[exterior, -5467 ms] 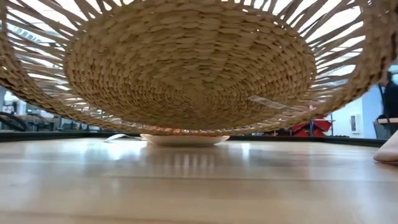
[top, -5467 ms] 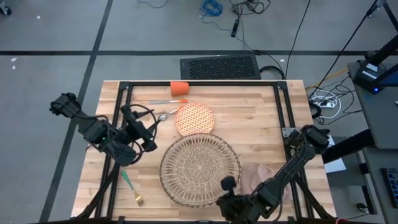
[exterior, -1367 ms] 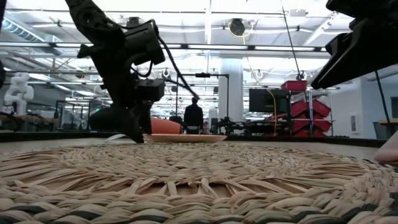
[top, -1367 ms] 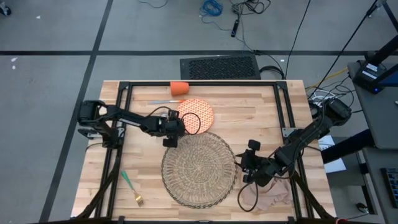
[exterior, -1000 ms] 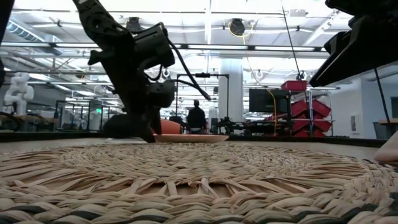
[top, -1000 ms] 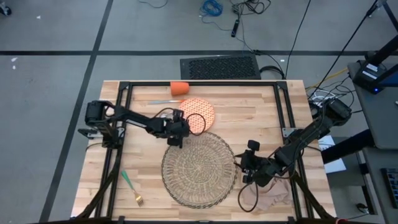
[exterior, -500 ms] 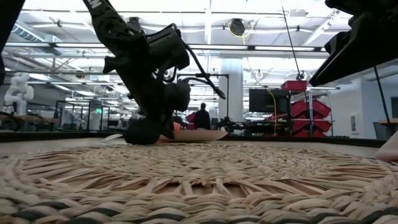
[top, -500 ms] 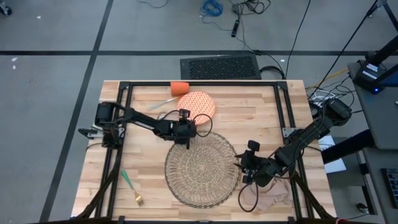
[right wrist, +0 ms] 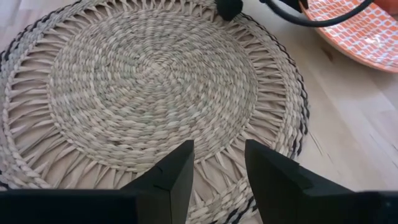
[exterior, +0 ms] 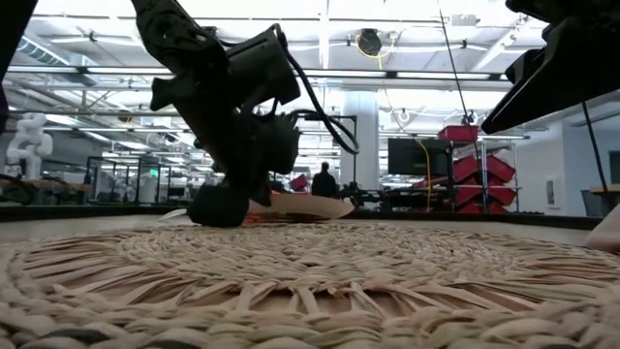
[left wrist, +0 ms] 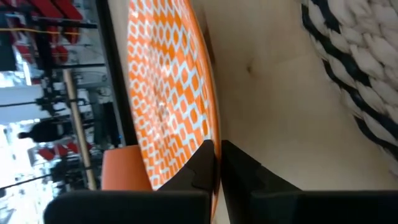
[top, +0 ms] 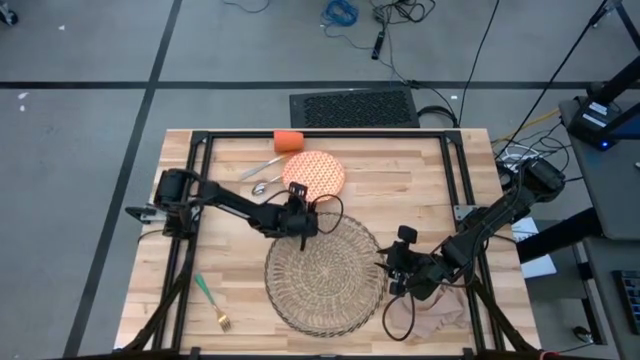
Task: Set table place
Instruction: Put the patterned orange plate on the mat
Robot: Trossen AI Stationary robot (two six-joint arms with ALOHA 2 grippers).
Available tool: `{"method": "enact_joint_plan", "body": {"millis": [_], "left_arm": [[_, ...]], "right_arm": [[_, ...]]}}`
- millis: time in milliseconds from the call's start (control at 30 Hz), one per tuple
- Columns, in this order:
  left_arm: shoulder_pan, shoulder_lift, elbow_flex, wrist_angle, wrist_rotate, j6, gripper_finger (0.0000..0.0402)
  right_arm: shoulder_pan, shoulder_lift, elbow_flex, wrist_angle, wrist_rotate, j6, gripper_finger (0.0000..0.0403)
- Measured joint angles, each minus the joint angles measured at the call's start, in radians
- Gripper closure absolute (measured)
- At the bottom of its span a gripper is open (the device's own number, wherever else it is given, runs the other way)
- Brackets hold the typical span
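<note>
The orange-patterned plate (top: 313, 172) lies on the wooden table (top: 420, 180), just beyond the round woven placemat (top: 322, 273). My left gripper (top: 306, 198) is shut on the plate's near rim, and shows in the low view (exterior: 228, 206) in front of the plate (exterior: 305, 206). My right gripper (top: 395, 265) stands open over the placemat's right edge (right wrist: 155, 93), holding nothing. The orange cup (top: 288, 141), the knife (top: 262, 167) and the spoon (top: 262, 187) lie at the far left. The green-handled fork (top: 212, 303) lies near left, the beige napkin (top: 425, 315) near right. My left gripper pinches the plate's near rim (left wrist: 213, 140) between its two fingers (left wrist: 200, 168), one over the patterned top and one under. The fingers come from the table's left side, slanting down. In the low view the plate looks slightly tipped.
A black frame (top: 200, 150) runs round the table top. My left arm's cable (top: 325, 205) loops over the placemat's far rim. Bare wood shows right of the plate.
My left gripper has gone toward the table's right edge along the placemat's far rim and now sits at the plate. The plate has slid a little toward the far edge, and the knife beside it has turned askew.
</note>
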Motion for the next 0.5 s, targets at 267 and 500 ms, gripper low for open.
{"method": "enact_joint_plan", "body": {"millis": [267, 500], "left_arm": [[-0.06, 0.0, -0.002, 0.017, -0.141, 0.001, 0.0401], [-0.137, -0.004, -0.003, 0.034, -0.217, 0.009, 0.0401]], "right_arm": [[0.0, 0.0, 0.0, 0.0, 0.008, -0.003, 0.0273], [0.0, 0.0, 0.0, -0.001, 0.009, -0.006, 0.0273]]}}
